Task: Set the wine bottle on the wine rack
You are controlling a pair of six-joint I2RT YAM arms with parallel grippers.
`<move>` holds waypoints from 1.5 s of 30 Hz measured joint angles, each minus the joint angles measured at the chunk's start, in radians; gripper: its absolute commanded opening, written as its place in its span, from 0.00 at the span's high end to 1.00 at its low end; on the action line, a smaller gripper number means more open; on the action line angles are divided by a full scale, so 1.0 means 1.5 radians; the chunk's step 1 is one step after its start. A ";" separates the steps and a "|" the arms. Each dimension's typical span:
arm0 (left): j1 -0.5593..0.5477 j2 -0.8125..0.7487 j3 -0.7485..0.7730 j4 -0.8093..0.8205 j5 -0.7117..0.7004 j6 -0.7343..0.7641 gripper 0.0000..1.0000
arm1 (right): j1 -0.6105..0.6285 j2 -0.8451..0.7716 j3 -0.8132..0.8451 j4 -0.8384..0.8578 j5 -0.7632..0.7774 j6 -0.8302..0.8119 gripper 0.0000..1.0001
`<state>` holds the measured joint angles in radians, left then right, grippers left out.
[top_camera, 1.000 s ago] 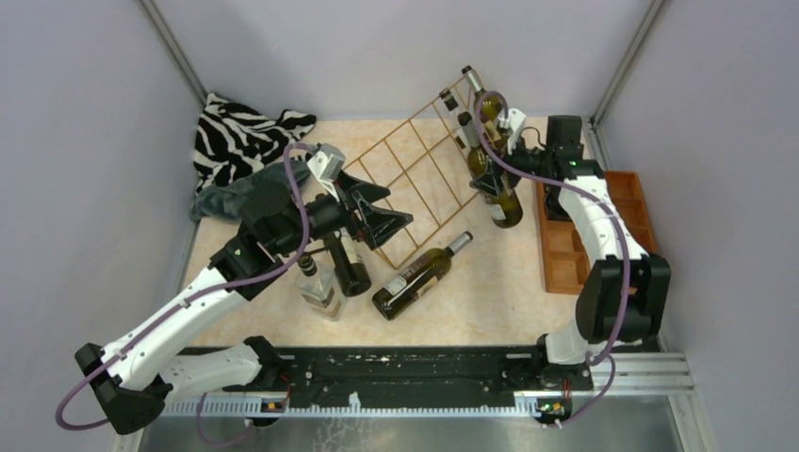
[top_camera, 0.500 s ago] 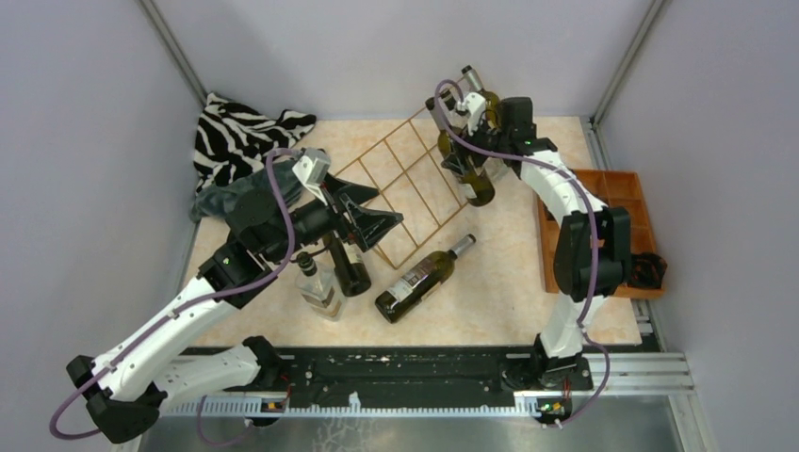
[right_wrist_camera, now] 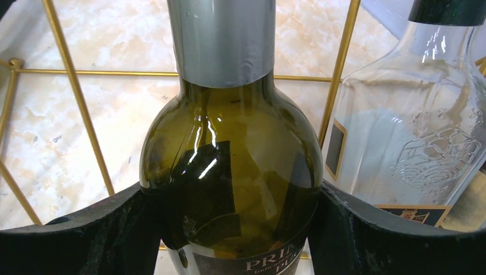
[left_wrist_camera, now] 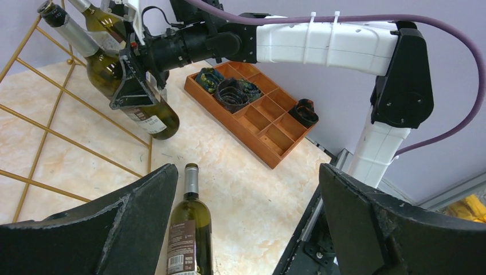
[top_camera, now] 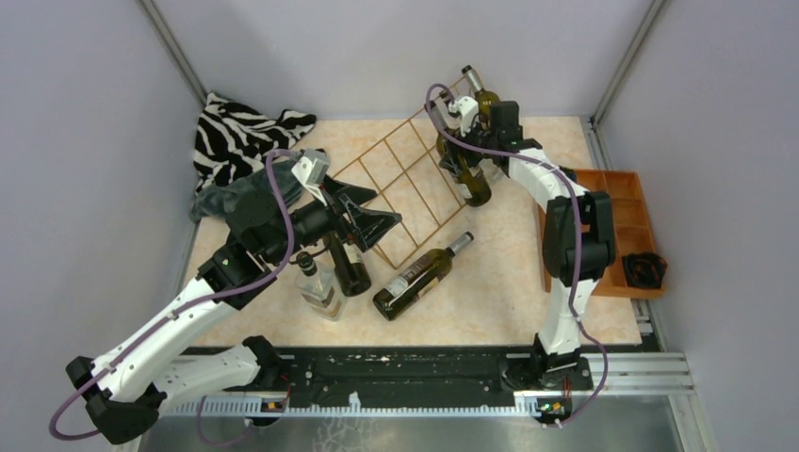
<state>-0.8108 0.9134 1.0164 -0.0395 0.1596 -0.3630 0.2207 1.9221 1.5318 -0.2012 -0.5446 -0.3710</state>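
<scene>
Beige marble-look table [top_camera: 499, 292], plain grey walls on three sides. Versus a second ago: right arm has swung further inward, elbow now folded over the orange tray [top_camera: 617, 278]. The wine bottle [top_camera: 474, 184] has moved left with it, from just off the wine rack [top_camera: 407, 185] to its right-hand cells. Left arm barely shifted. The lying bottle [top_camera: 419, 276] near the table's front middle has not moved.

Right gripper [top_camera: 466, 151] is clamped on the wine bottle at the shoulder, a finger on each side in the right wrist view. Left gripper [top_camera: 372, 215] has its jaws wide apart and holds nothing. It hovers over the rack's near-left corner, above a dark standing bottle [top_camera: 349, 268] and a clear bottle [top_camera: 318, 287].

The wine bottle is olive-green glass, with silver foil on the neck and a label on the body. It is tilted, neck toward the far edge, base at the rack's right edge, toward the table's far right corner. The neck sits between two gold wires; a clear glass bottle [right_wrist_camera: 412, 143] lies just beside it. Zebra cloth [top_camera: 240, 132] at the far left corner.
</scene>
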 measured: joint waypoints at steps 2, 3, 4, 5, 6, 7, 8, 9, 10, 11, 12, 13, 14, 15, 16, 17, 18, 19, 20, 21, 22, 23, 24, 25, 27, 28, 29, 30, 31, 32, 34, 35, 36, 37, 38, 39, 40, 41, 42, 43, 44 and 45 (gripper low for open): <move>0.000 0.000 0.000 0.000 0.000 0.000 0.01 | 0.000 0.009 0.007 0.002 0.006 0.001 1.00; 0.000 0.000 0.000 0.000 -0.001 0.000 0.01 | 0.000 0.014 0.010 0.005 0.009 0.001 1.00; 0.000 0.000 0.000 0.000 -0.001 0.000 0.01 | 0.001 0.019 0.012 0.010 0.013 0.002 1.00; 0.000 0.000 0.000 0.000 -0.001 0.000 0.01 | 0.001 0.023 0.015 0.012 0.017 0.002 1.00; 0.000 0.000 0.000 0.000 -0.002 0.000 0.01 | 0.001 0.028 0.015 0.019 0.020 0.002 1.00; 0.000 0.000 0.000 0.000 -0.002 0.000 0.01 | 0.001 0.031 0.015 0.022 0.022 0.003 1.00; 0.000 0.000 0.000 -0.001 -0.002 -0.001 0.01 | 0.002 0.035 0.016 0.025 0.024 0.004 1.00; 0.000 0.000 0.000 -0.001 -0.002 -0.001 0.01 | 0.002 0.039 0.018 0.027 0.024 0.005 1.00; 0.000 0.000 -0.001 -0.002 -0.002 -0.001 0.01 | 0.003 0.042 0.023 0.027 0.027 0.005 1.00; 0.000 0.000 -0.001 -0.003 -0.002 -0.001 0.01 | 0.005 0.045 0.027 0.026 0.031 0.005 1.00; 0.000 0.000 -0.001 -0.004 -0.002 -0.001 0.01 | 0.005 0.046 0.030 0.028 0.032 0.005 1.00; 0.000 0.000 -0.001 -0.005 -0.003 -0.001 0.01 | 0.006 0.047 0.033 0.028 0.033 0.005 1.00; 0.000 0.000 -0.002 -0.005 -0.003 -0.001 0.01 | 0.006 0.048 0.037 0.025 0.034 0.005 1.00; 0.000 0.000 -0.002 -0.005 -0.004 -0.001 0.01 | 0.007 0.051 0.041 0.026 0.034 0.006 1.00; 0.000 0.000 -0.002 -0.005 -0.005 -0.001 0.01 | 0.008 0.054 0.047 0.027 0.035 0.005 1.00; 0.000 0.000 -0.002 -0.005 -0.006 -0.001 0.01 | 0.008 0.057 0.050 0.028 0.036 0.005 1.00; 0.000 0.000 -0.002 -0.005 -0.007 -0.002 0.01 | 0.008 0.061 0.054 0.030 0.036 0.005 1.00; 0.000 0.000 -0.002 -0.005 -0.007 -0.001 0.01 | 0.009 0.065 0.058 0.030 0.036 0.005 1.00; 0.000 0.000 -0.002 -0.006 -0.008 -0.001 0.01 | 0.009 0.069 0.059 0.032 0.036 0.005 0.99; 0.000 0.000 -0.002 -0.006 -0.008 -0.002 0.01 | 0.009 0.074 0.061 0.030 0.036 0.005 0.98; 0.000 0.000 -0.002 -0.006 -0.008 -0.001 0.01 | 0.009 0.078 0.061 0.028 0.036 0.005 0.98; 0.000 0.000 -0.002 -0.006 -0.008 -0.002 0.01 | 0.009 0.083 0.062 0.027 0.035 0.004 0.96; 0.000 0.000 -0.002 -0.006 -0.008 -0.001 0.01 | 0.010 0.085 0.062 0.028 0.036 0.003 0.94; 0.000 0.000 -0.003 -0.006 -0.009 -0.002 0.01 | 0.010 0.086 0.063 0.028 0.036 0.003 0.91; 0.000 0.000 -0.003 -0.006 -0.009 -0.001 0.01 | 0.010 0.086 0.063 0.027 0.035 -0.001 0.88; 0.000 0.000 -0.003 -0.006 -0.009 -0.001 0.01 | 0.011 0.086 0.063 0.027 0.035 -0.002 0.86; 0.000 0.000 -0.003 -0.006 -0.009 -0.001 0.01 | 0.012 0.086 0.063 0.026 0.036 -0.003 0.84; 0.000 0.000 -0.003 -0.006 -0.009 -0.001 0.01 | 0.013 0.086 0.063 0.026 0.036 -0.005 0.82; 0.000 0.000 -0.003 -0.006 -0.009 -0.001 0.01 | 0.013 0.086 0.063 0.026 0.036 -0.007 0.80; 0.000 0.000 -0.003 -0.006 -0.009 -0.001 0.01 | 0.014 0.086 0.063 0.025 0.036 -0.008 0.78; 0.000 0.000 -0.003 -0.006 -0.009 -0.001 0.01 | 0.015 0.086 0.063 0.025 0.036 -0.010 0.75; 0.000 0.000 -0.003 -0.006 -0.009 -0.001 0.01 | 0.016 0.086 0.063 0.025 0.038 -0.011 0.73; 0.000 0.000 -0.003 -0.006 -0.009 -0.001 0.01 | 0.017 0.086 0.063 0.025 0.039 -0.012 0.71; 0.000 0.000 -0.003 -0.006 -0.009 -0.001 0.01 | 0.018 0.086 0.063 0.025 0.041 -0.013 0.69; 0.000 0.000 -0.003 -0.006 -0.009 -0.001 0.01 | 0.019 0.086 0.063 0.025 0.043 -0.013 0.66; 0.000 0.000 -0.003 -0.006 -0.009 -0.002 0.01 | 0.021 0.086 0.063 0.024 0.045 -0.014 0.65; 0.000 0.000 -0.003 -0.006 -0.009 -0.002 0.01 | 0.022 0.086 0.063 0.024 0.048 -0.014 0.62; 0.000 0.000 -0.003 -0.006 -0.009 -0.002 0.01 | 0.023 0.086 0.063 0.024 0.050 -0.014 0.60; 0.000 0.000 -0.003 -0.006 -0.009 -0.002 0.01 | 0.025 0.086 0.063 0.024 0.052 -0.014 0.58; 0.000 0.000 -0.003 -0.006 -0.009 -0.002 0.01 | 0.026 0.086 0.063 0.024 0.055 -0.014 0.56; 0.000 0.000 -0.003 -0.006 -0.009 -0.002 0.01 | 0.027 0.086 0.063 0.024 0.057 -0.014 0.54; 0.000 0.000 -0.003 -0.006 -0.009 -0.002 0.01 | 0.029 0.086 0.063 0.023 0.059 -0.014 0.52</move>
<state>-0.8108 0.9131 1.0122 -0.0490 0.1463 -0.3653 0.2638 2.0514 1.6257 -0.1661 -0.4561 -0.3923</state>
